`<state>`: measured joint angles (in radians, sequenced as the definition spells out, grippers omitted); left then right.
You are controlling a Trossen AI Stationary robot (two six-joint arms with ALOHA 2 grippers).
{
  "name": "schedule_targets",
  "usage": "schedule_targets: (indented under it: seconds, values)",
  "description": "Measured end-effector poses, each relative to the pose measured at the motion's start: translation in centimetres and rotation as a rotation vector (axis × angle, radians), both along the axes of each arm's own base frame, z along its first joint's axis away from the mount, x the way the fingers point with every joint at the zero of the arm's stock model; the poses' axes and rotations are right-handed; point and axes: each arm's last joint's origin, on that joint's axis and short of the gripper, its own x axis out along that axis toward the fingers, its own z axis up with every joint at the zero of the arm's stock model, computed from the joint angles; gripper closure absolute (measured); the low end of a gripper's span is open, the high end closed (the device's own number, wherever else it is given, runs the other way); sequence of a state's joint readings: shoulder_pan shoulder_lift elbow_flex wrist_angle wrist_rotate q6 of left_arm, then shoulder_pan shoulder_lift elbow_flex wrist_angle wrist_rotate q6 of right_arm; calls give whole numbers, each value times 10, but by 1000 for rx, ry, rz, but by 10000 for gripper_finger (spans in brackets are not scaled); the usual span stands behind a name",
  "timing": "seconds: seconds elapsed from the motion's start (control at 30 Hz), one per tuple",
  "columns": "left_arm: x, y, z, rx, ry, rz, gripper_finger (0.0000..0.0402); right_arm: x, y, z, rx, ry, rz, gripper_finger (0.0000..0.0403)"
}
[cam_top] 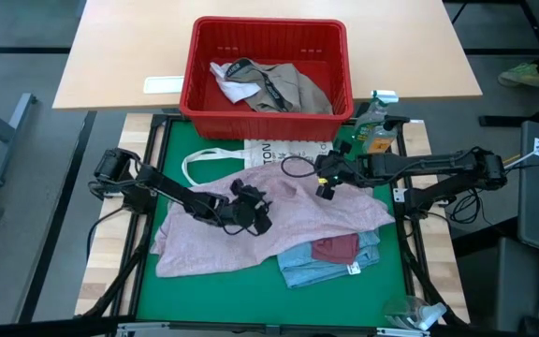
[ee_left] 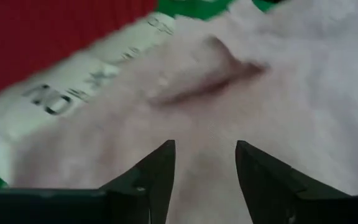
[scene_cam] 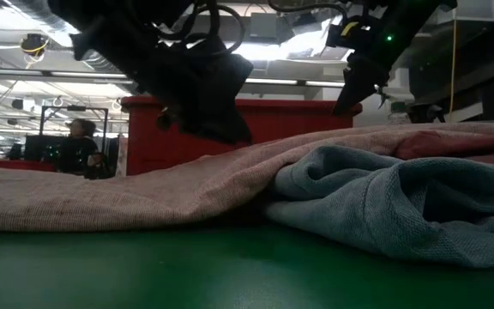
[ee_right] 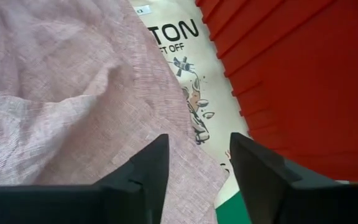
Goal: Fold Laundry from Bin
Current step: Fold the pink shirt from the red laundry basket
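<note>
Both grippers open, nothing held: left gripper (cam_top: 251, 217) and right gripper (cam_top: 327, 183) hover over the pink garment (cam_top: 279, 220), lying rumpled on the mat, likely for folding. More laundry (cam_top: 279, 86) waits in the red bin (cam_top: 265, 33)

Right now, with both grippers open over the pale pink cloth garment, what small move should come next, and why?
Probably move the left gripper back and left to the pale pink cloth garment's edge by the white printed tote bag's handle and pinch it: the garment lies rumpled, both grippers' fingers stand apart with nothing held, and the left gripper hovers over mid-cloth.
</note>
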<state>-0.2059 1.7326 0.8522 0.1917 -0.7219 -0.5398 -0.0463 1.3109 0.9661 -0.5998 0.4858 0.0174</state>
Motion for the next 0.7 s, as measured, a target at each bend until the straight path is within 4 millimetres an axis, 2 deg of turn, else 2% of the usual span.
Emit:
schedule_targets:
  seconds: [0.17,0.33,0.7]
  values:
    - [-6,28,18,-2,4,74,244,0,1,0,20,0,14,214]
    - [-21,51,32,-48,90,92,256,0,1,0,28,0,20,212]
    - [-51,73,15,-280,380,172,256,0,1,-1,28,2,20,212]
